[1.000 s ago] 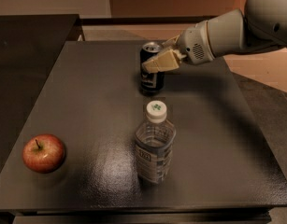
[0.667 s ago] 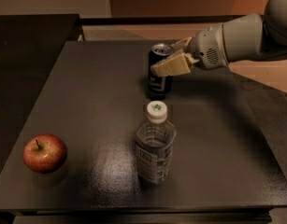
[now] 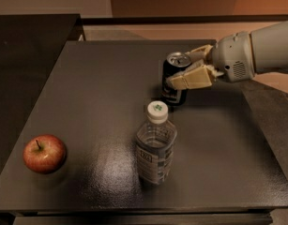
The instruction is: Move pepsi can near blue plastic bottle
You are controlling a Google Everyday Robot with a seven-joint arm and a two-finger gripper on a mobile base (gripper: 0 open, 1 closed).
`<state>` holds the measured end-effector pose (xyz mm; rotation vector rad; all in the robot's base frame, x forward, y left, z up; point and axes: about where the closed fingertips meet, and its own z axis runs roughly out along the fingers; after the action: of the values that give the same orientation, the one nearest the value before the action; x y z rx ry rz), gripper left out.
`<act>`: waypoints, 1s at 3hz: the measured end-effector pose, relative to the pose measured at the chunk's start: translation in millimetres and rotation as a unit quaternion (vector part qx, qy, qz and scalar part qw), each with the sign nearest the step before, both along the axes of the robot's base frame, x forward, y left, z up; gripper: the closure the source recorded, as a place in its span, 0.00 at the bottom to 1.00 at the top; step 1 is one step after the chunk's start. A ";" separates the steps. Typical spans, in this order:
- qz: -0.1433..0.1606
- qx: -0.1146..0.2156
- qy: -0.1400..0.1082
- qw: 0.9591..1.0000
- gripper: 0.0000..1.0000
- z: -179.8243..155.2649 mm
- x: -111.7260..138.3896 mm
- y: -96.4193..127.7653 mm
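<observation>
Toward the back of the dark table (image 3: 87, 88) and a little right of its middle – pepsi can (image 3: 171, 93), upright, just behind the blue plastic bottle (image 3: 156, 149) and near its white cap, but apart from it. At the upper half of the can, on a light grey arm (image 3: 256, 50) from the right side – gripper (image 3: 180, 68), jaws clamped on the can, with one pale finger (image 3: 193, 76) across its front and the other behind the silver top. Near the front left corner, well apart from both, a red apple (image 3: 44, 153).
</observation>
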<state>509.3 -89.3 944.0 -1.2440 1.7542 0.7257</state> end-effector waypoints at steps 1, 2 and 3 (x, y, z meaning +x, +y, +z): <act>0.019 -0.003 -0.008 1.000 1.00 -1.6 -24.7 -7.3; 0.036 -0.007 -0.014 0.999 1.00 -3.4 -47.0 -14.6; 0.052 -0.008 -0.019 0.998 1.00 -5.8 -66.9 -20.3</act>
<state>442.4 -109.6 938.2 -1.3587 1.6773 0.7432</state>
